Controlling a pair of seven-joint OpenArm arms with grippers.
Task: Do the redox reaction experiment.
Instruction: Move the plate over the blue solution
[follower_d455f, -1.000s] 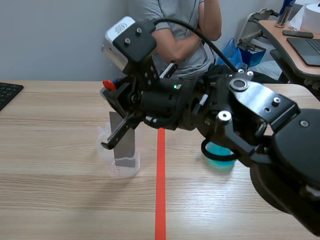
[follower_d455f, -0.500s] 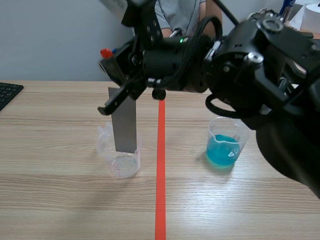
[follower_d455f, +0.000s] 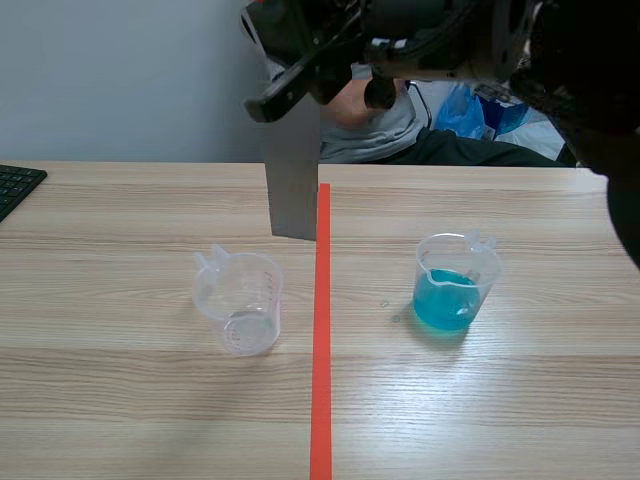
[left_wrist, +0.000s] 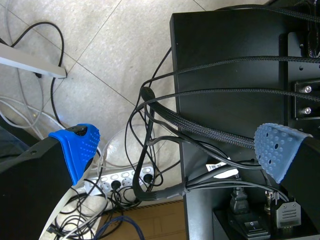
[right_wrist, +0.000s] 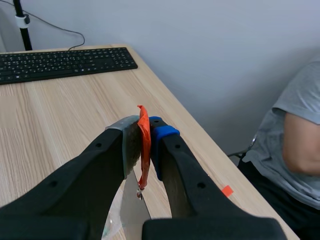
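A grey metal strip (follower_d455f: 293, 185) hangs upright over the table, clear of it, just left of the red tape line. My right gripper (follower_d455f: 298, 88), raised across the top, is shut on the strip's upper end. In the right wrist view the gripper (right_wrist: 144, 134) clamps the strip's orange-red tab (right_wrist: 144, 150), and the strip (right_wrist: 131, 212) hangs below. An empty clear beaker (follower_d455f: 240, 300) stands below and to the left of the strip. A beaker of blue liquid (follower_d455f: 455, 285) stands right of the line. My left gripper (left_wrist: 177, 145) is open, off the table, above floor cables.
A black keyboard (follower_d455f: 15, 185) lies at the table's left edge, also seen as a keyboard (right_wrist: 65, 62) ahead of the right gripper. A person (follower_d455f: 385, 125) in a grey shirt sits across the table. The red tape line (follower_d455f: 320, 340) runs down the middle.
My right gripper has lifted the metal strip up out of the empty beaker and carried it higher and to the right, near the tape line.
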